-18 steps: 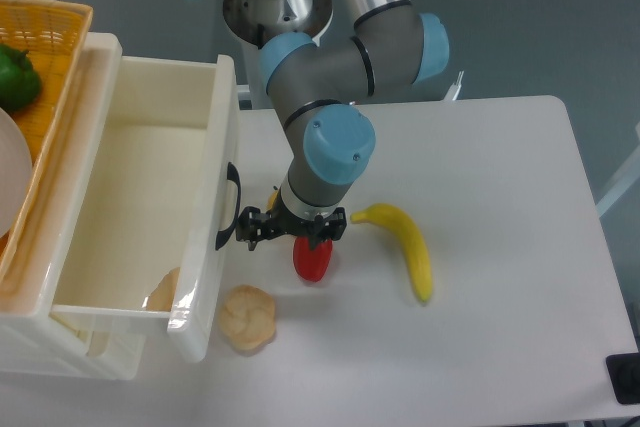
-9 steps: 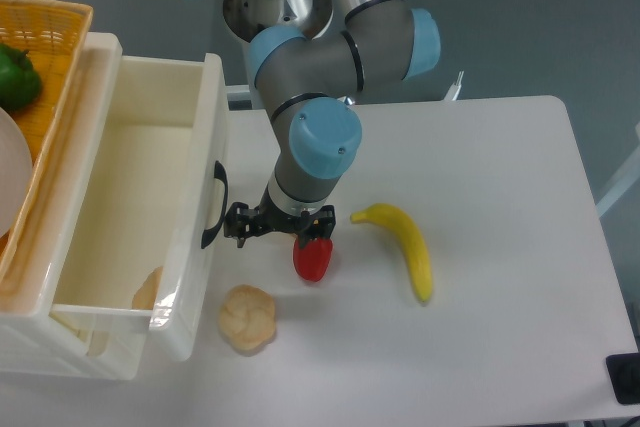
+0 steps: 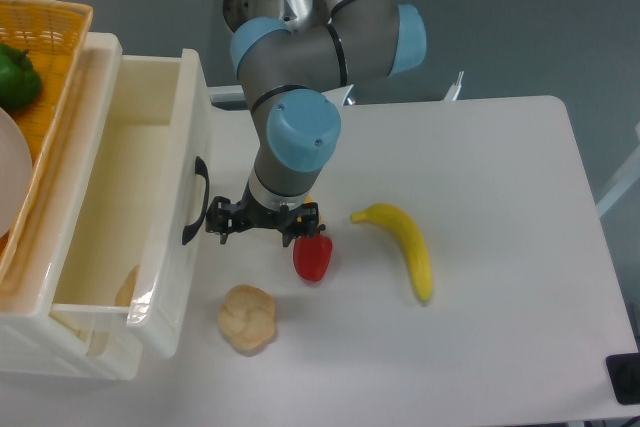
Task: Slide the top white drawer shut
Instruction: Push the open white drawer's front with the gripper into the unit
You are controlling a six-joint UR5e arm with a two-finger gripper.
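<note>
**Gripper at the handle, drawer partly in — press squarely**

The top white drawer (image 3: 150, 197) sits at the table's left edge, well out of its cabinet, its black handle (image 3: 194, 201) facing right. The gripper (image 3: 262, 224) is low beside that front panel, near the handle; its fingers are turned side-on and dark against the arm, so I cannot tell how far apart they stand or whether they touch the drawer.

The step in hand looks like a plain push leftward. My judgement: keep the contact near the handle's height and near the middle of the front, so the drawer runs straight and does not skew in its rails. A slow, level push suits glossy plastic, which could let the gripper slip upward or off the edge.

Watch the neighbours. A red pepper (image 3: 312, 258) lies just beside the gripper on its right, and a bread roll (image 3: 247, 318) rests near the drawer's front corner toward the table's near edge; the banana (image 3: 404, 248) lies well clear toward the middle. The orange basket (image 3: 40, 97) sits on top of the cabinet, out of the push path.
</note>
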